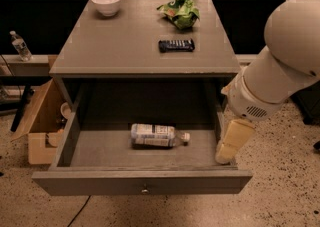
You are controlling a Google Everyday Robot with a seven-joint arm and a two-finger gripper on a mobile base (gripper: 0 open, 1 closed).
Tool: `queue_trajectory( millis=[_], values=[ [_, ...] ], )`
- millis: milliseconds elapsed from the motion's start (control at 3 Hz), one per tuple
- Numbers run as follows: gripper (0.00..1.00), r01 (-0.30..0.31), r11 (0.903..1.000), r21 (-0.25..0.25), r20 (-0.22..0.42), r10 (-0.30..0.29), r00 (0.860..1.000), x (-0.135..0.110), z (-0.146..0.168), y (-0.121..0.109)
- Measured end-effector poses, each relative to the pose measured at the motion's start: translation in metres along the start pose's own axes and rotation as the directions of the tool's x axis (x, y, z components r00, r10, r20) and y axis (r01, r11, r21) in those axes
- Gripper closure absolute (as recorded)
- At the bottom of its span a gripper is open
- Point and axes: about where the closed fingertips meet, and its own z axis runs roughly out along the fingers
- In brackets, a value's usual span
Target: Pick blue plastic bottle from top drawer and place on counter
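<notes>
The blue plastic bottle (155, 135) lies on its side in the middle of the open top drawer (100, 183), white cap pointing right. The grey counter (130, 46) is above the drawer. My arm comes in from the right, and the cream-coloured gripper (234, 142) hangs over the drawer's right edge, to the right of the bottle and apart from it. It holds nothing that I can see.
On the counter stand a white bowl (106, 3), a green snack bag (179, 12) and a dark candy bar (176, 45). A small water bottle (20, 46) stands on the left ledge. An open cardboard box (42, 121) sits on the floor left of the cabinet.
</notes>
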Motion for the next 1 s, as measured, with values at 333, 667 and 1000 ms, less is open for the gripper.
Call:
queue_trajectory(
  millis=[333, 667, 1000],
  values=[
    [0.0, -0.016, 0.9995, -0.029, 0.003, 0.016, 1.0, -0.009, 0.04, -0.003],
    [0.0, -0.026, 0.9975, -0.066, 0.028, 0.028, 0.999, -0.025, 0.094, -0.015],
    [0.0, -0.053, 0.995, -0.084, 0.064, 0.058, 0.996, -0.036, 0.131, -0.03]
  ],
)
